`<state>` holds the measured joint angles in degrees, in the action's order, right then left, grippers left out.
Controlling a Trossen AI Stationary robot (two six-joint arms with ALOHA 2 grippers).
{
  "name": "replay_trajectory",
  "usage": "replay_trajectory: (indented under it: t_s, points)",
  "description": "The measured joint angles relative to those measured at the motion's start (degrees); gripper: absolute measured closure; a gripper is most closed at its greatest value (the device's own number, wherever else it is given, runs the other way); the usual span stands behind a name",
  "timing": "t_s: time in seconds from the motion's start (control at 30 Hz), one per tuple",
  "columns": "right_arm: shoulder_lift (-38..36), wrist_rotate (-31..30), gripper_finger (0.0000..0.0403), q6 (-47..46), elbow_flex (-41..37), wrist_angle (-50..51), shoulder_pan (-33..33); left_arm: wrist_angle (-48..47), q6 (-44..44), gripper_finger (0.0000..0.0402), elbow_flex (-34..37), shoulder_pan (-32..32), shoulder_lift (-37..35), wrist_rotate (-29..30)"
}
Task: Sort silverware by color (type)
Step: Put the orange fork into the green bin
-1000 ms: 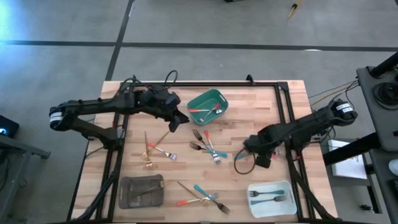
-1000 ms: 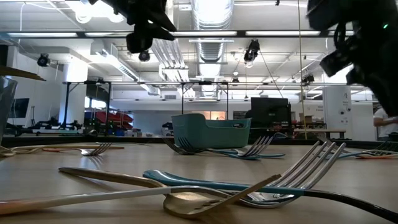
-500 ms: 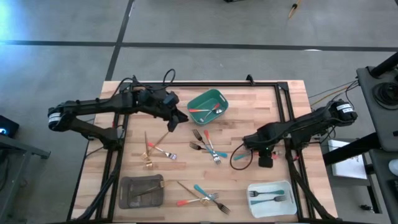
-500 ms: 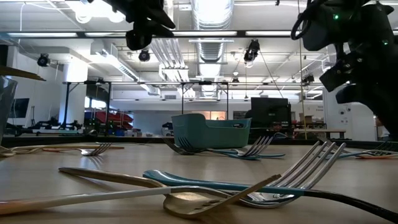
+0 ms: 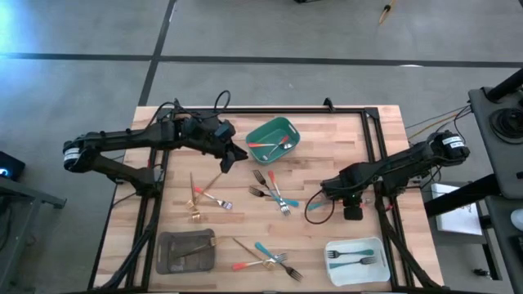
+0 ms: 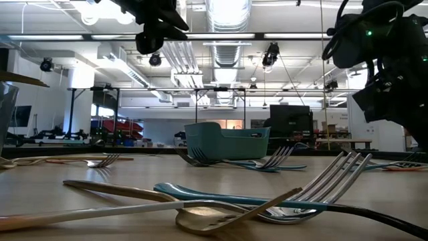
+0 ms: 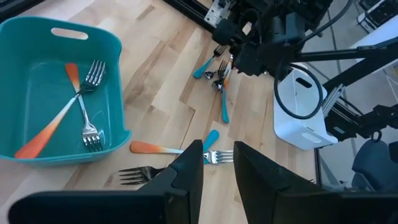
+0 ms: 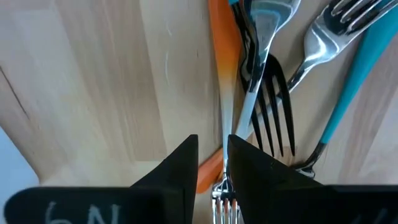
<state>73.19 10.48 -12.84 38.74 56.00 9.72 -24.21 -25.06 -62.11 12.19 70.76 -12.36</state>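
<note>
My right gripper (image 8: 212, 171) points straight down over a small heap of silverware right of the table's middle. It is open by a narrow gap. Below that gap lies the silver neck of an orange-handled fork (image 8: 224, 68), beside a dark fork (image 8: 273, 127) and a teal-handled fork (image 8: 356, 74). In the high view a teal handle (image 5: 315, 206) shows on one side of this gripper (image 5: 326, 194), and red-orange and silver bits on the other. My left gripper (image 7: 217, 171) hangs open and bare above the table, left of the green tray (image 5: 263, 131).
The green tray holds two orange-handled forks (image 7: 74, 106). A white tray (image 5: 337, 245) near right holds teal-handled forks; a grey tray (image 5: 167, 260) near left holds a gold piece. Loose forks lie mid-table (image 5: 274, 189), gold ones (image 5: 198, 198) at left, more at the near edge (image 5: 265, 257).
My right gripper has sunk toward the heap of forks and rolled about its own pointing line. My left gripper has kept still.
</note>
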Motion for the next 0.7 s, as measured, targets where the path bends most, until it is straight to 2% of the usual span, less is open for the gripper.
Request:
replay_trajectory:
  t_s: [0.37,0.7]
  points:
    - [0.09,-0.02,0.0326,-0.15,-1.25,-3.38,0.0,0.83,0.57,0.0329,0.0,0.01,0.11,0.0]
    - [5.53,-1.6,0.0321,-0.48,-1.16,-5.38,-0.02,1.06,1.65,0.0329,0.0,0.0,0.11,1.31]
